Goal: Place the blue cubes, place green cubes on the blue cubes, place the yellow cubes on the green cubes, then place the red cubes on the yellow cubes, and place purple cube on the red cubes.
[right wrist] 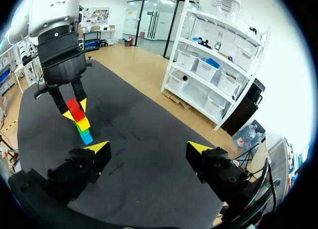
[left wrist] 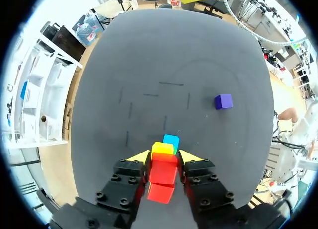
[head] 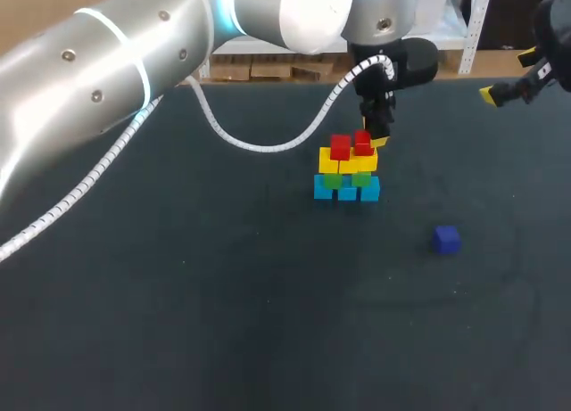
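Atop the yellow cubes (head: 348,164) mid-table, seating a second red cube (head: 362,143) clamped in left gripper (left wrist: 164,158), with right gripper (right wrist: 149,148) spread wide far right; next likely releasing, then fetching purple cube (head: 446,240) near right.

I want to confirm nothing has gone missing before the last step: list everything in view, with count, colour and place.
Blue cubes: three showing, light blue, bottom row of the stack mid-table.
Green cubes: two showing, green, on the blue cubes.
Yellow cubes: count unclear, yellow, layer on the green cubes.
Red cubes: two, red, on top of the yellow cubes.
Purple cube: one, purple-blue, alone on the table, apart from the stack on my right side.
Table: one, dark.
Left gripper: one, yellow tips, at the stack's top, shut on a red cube.
Right gripper: one, yellow tips, open and empty, away from the stack.
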Controlling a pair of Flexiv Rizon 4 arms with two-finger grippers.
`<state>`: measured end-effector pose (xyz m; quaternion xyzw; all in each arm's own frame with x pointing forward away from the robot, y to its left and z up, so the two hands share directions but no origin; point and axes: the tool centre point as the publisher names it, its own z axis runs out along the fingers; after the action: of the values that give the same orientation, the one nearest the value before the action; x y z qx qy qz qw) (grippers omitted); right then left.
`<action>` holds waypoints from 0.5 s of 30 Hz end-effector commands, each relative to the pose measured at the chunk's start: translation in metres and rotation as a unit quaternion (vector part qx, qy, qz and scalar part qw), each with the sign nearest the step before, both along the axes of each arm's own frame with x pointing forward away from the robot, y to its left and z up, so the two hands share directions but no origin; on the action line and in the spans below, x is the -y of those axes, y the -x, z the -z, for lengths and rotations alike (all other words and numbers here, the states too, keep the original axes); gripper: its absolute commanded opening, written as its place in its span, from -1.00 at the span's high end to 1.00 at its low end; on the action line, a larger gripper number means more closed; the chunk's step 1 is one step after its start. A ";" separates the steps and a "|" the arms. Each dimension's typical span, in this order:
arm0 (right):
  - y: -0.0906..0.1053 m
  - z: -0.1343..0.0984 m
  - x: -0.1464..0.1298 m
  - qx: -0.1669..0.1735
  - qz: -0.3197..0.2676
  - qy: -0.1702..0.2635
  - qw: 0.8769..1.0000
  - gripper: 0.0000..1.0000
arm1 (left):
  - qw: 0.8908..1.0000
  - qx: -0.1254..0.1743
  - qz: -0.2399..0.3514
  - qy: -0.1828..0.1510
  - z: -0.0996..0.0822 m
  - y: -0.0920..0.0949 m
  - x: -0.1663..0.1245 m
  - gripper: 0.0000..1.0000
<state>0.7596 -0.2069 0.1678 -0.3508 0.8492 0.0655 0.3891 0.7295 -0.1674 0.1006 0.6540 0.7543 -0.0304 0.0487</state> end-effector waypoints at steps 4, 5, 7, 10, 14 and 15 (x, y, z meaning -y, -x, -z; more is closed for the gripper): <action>0.004 0.000 -0.002 0.013 0.020 0.012 1.000 -1.00 | 1.000 -0.007 0.001 -0.005 0.000 -0.006 0.002 1.00; 0.004 0.000 -0.002 0.013 0.020 0.012 1.000 -1.00 | 1.000 -0.008 0.001 -0.005 0.001 -0.006 0.002 1.00; 0.004 0.000 -0.002 0.013 0.020 0.012 1.000 -1.00 | 1.000 -0.009 0.001 -0.005 0.001 -0.007 0.002 1.00; 0.004 0.000 -0.002 0.013 0.020 0.012 1.000 -1.00 | 1.000 -0.010 -0.001 -0.005 0.003 -0.007 0.002 1.00; 0.004 0.000 -0.002 0.013 0.020 0.012 1.000 -1.00 | 1.000 -0.011 -0.004 -0.005 0.003 -0.008 0.001 1.00; 0.004 0.000 -0.002 0.013 0.020 0.012 1.000 -1.00 | 1.000 -0.011 -0.004 -0.005 0.004 -0.008 0.001 1.00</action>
<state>0.7596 -0.2069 0.1678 -0.3508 0.8492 0.0655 0.3891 0.7328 -0.1661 0.0965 0.6501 0.7580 -0.0328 0.0430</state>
